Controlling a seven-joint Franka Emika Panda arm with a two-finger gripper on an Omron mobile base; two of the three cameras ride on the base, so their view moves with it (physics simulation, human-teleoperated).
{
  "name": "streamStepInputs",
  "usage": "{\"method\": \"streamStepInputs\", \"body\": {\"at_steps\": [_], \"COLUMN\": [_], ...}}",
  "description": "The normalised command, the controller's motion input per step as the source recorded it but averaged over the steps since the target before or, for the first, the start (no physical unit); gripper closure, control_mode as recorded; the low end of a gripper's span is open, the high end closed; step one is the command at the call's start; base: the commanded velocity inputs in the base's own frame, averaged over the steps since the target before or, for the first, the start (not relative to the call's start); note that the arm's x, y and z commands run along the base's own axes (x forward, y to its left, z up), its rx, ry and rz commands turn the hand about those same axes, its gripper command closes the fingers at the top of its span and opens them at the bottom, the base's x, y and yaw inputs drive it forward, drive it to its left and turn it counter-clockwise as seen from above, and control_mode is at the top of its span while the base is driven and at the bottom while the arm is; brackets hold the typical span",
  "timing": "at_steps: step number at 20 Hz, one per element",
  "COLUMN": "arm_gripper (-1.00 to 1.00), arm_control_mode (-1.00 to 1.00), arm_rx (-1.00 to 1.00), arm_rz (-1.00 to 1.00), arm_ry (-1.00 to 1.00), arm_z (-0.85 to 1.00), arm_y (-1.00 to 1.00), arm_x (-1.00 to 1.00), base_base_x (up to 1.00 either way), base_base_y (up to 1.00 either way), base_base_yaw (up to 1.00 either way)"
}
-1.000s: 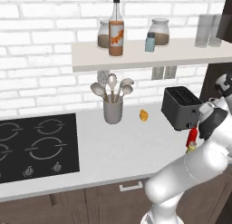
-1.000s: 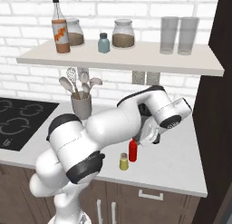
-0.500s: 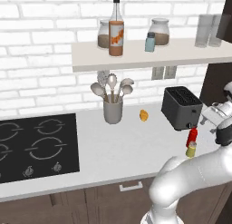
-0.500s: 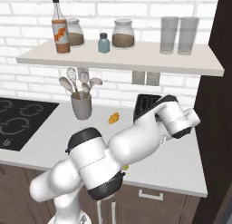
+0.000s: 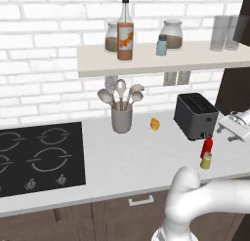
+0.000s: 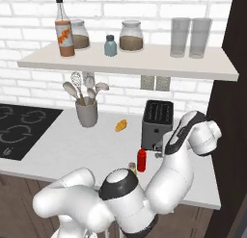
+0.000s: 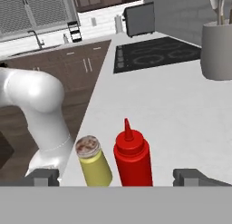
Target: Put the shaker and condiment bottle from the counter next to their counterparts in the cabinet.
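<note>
Left base view: shaker (image 5: 206, 161) and red bottle (image 5: 207, 147) touching, just in front of the toaster (image 5: 196, 115). Right base view: same pair near the counter (image 6: 87, 150) edge. Hand view: gripper (image 7: 116, 177) spread wide; best centred on one alone before closing.

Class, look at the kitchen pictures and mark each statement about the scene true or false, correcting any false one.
1. The red condiment bottle stands beside the yellow shaker on the counter. True.
2. The pale blue shaker lies on the stove. False: it stands on the shelf.
3. The gripper holds the red bottle. False: its fingers are apart, holding nothing.
4. A toaster stands behind the red bottle. True.
</note>
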Motion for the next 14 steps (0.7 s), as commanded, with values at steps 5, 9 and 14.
{"method": "streamStepInputs", "body": {"at_steps": [5,9,14], "arm_gripper": [-1.00,-1.00,-1.00], "arm_control_mode": [-1.00,-1.00,-1.00], "arm_rx": [0.03,0.00,0.00], "arm_rz": [-0.13,-0.21,-0.23], "arm_ry": [0.00,-0.01,-0.03], "arm_z": [0.00,-0.01,-0.02], "arm_y": [0.00,0.00,0.00], "arm_x": [0.00,0.00,0.00], "base_base_x": [0.00,0.00,0.00], "base_base_y": [0.00,0.00,0.00], "base_base_yaw": [0.00,0.00,0.00]}}
